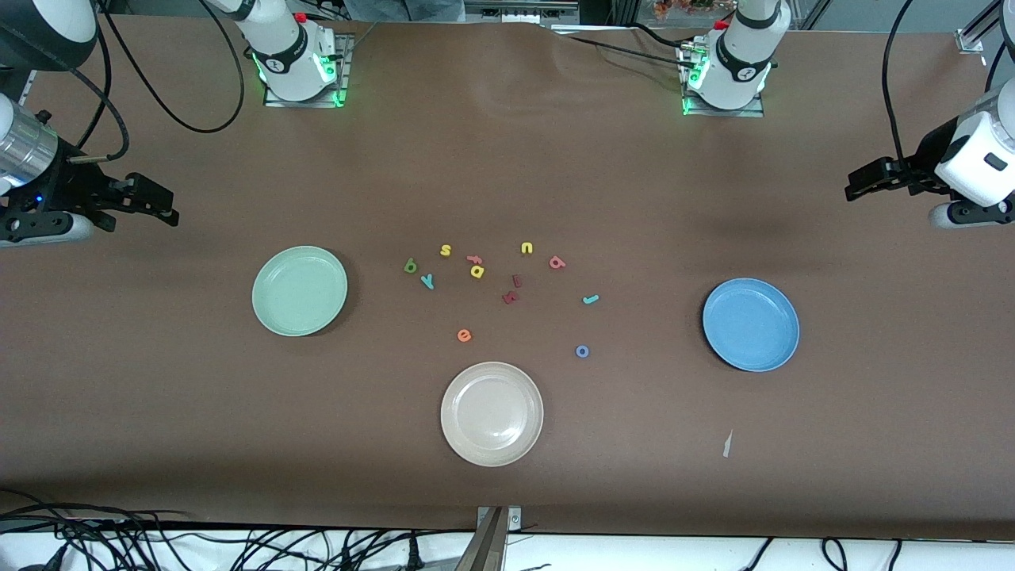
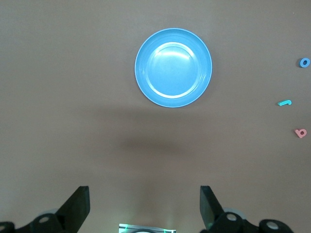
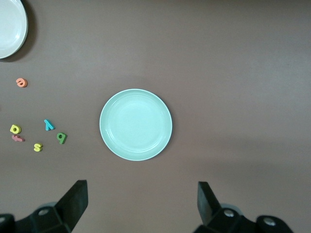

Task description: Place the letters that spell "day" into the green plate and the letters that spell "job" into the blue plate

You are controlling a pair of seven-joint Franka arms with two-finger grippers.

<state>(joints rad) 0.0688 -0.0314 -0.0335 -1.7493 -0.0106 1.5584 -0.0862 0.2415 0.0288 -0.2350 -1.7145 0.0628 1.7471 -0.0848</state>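
Observation:
The green plate lies toward the right arm's end and the blue plate toward the left arm's end, both bare. Between them lie the green d, yellow a, teal y, teal j, blue o and salmon b. My right gripper hangs open over the table beside the green plate. My left gripper hangs open over the table beside the blue plate.
A beige plate sits nearer the front camera than the letters. Other letters lie in the cluster: yellow s, yellow u, pink f, orange e, two dark red pieces. A paper scrap lies near the blue plate.

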